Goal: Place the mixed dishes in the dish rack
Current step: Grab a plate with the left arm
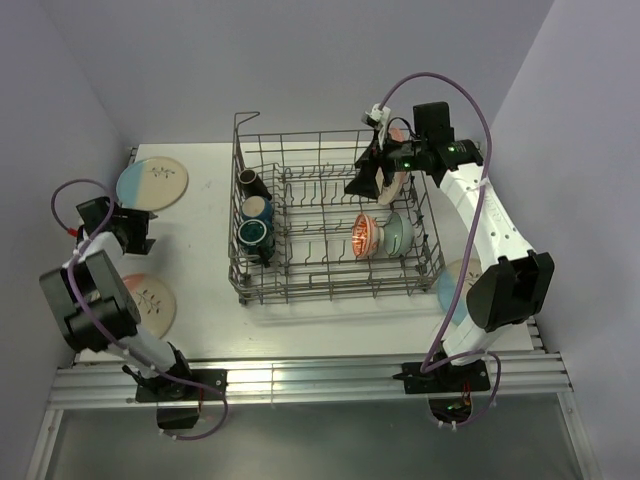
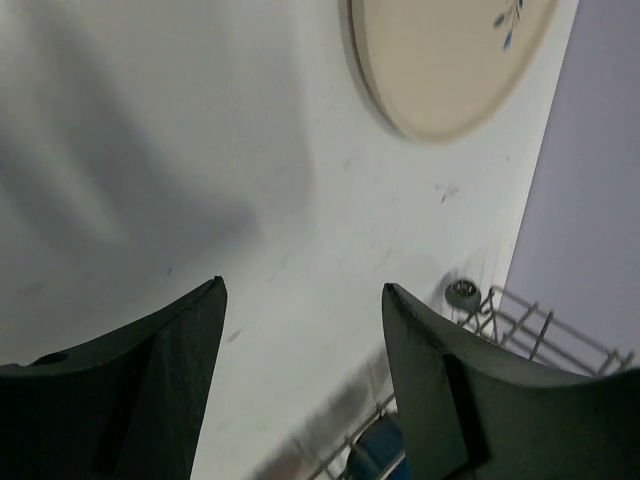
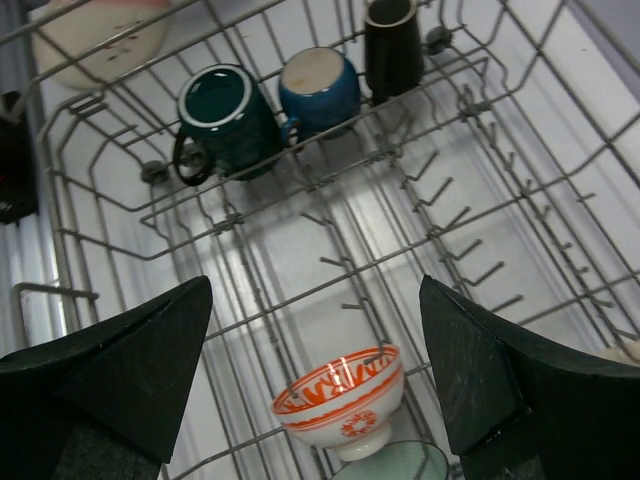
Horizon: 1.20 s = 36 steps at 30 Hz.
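At mid-table, seen from overhead, dish rack: large rectangular grey wire basket with rows of upright tines.
Bowls: orange-red patterned bowl and pale green bowl, side by side in the rack's right half.
Plates not yet loaded: cream-and-light-blue round plate lies flat on the white table at far left. A cream-and-pink round plate lies nearer the left arm's base.
Left gripper: low over the table, between those two plates.
Right gripper: over the rack's far right corner, beside what seems to be a cream plate standing among the tines. The arm hides most of it.

Left wrist, pincer: jaws apart, only bare table between them, touching nothing.
Plate ahead: the cream half with its twig motif lies flat, well clear of the fingertips.
Handling: glazed ceramic, so probably stiff, slick and easily chipped. Lying flat, it offers only the rim, so a firm pinch across the lip looks like the best hold.

Right wrist, pincer: jaws spread wide, empty, hovering above the tines.
Mugs: teal mug, blue mug and black mug sit in a row along one side.
Free tines: plenty stand between the mugs and the orange-red bowl.
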Motion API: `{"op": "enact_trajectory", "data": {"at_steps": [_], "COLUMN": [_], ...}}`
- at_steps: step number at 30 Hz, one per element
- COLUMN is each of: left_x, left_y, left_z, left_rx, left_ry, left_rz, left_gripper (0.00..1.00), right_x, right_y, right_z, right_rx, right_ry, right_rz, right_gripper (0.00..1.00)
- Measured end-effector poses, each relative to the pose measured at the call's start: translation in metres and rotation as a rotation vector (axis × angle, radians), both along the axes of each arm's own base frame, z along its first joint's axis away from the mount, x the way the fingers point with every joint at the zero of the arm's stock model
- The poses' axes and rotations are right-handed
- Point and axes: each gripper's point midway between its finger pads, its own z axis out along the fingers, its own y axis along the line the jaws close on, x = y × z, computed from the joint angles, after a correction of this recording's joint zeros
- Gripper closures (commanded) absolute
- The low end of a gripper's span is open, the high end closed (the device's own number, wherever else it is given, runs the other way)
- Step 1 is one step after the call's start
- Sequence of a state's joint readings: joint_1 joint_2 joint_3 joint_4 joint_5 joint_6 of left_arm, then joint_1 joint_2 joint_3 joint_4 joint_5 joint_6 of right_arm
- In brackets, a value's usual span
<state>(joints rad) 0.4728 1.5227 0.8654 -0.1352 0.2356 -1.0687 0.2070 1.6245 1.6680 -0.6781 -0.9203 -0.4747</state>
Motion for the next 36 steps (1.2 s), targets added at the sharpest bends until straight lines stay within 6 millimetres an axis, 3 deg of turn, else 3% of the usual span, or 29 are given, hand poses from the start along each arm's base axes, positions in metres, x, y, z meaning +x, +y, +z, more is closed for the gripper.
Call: {"op": "enact_trajectory", "data": {"at_steps": [6, 13, 17, 22, 27, 32, 36], "left_x": [0.060, 0.101, 0.130, 0.143, 0.140, 0.136, 0.136], "left_y": [0.037, 0.062, 0.070, 0.061, 0.047, 0.039, 0.037], "left_z": [-0.027, -0.045, -0.048, -0.053, -0.059, -0.067, -0.067], "left_rx": [-0.014, 0.008, 0.042, 0.067, 0.068, 0.044, 0.023], "left_ry": [-0.004, -0.007, 0.027, 0.119, 0.191, 0.244, 0.242], "left_rz": [0.085, 0.180, 0.212, 0.218, 0.217, 0.203, 0.190], "left_gripper": [0.31, 0.33, 0.42, 0.47, 0.55, 0.83, 0.96], "right_x": [-0.020, -0.027, -0.027, -0.026, -0.026, -0.026, -0.028], "right_y": [0.009, 0.008, 0.007, 0.007, 0.006, 0.006, 0.008], "right_z": [-0.002, -0.010, -0.013, -0.014, -0.014, -0.014, -0.012], "right_rx": [0.020, 0.015, 0.009, 0.004, 0.002, 0.005, 0.017], "right_ry": [0.029, 0.060, 0.070, 0.072, 0.077, 0.084, 0.094], "right_rz": [0.093, 0.107, 0.101, 0.092, 0.085, 0.083, 0.088], "right_gripper": [0.09, 0.09, 0.09, 0.09, 0.09, 0.10, 0.11]}}
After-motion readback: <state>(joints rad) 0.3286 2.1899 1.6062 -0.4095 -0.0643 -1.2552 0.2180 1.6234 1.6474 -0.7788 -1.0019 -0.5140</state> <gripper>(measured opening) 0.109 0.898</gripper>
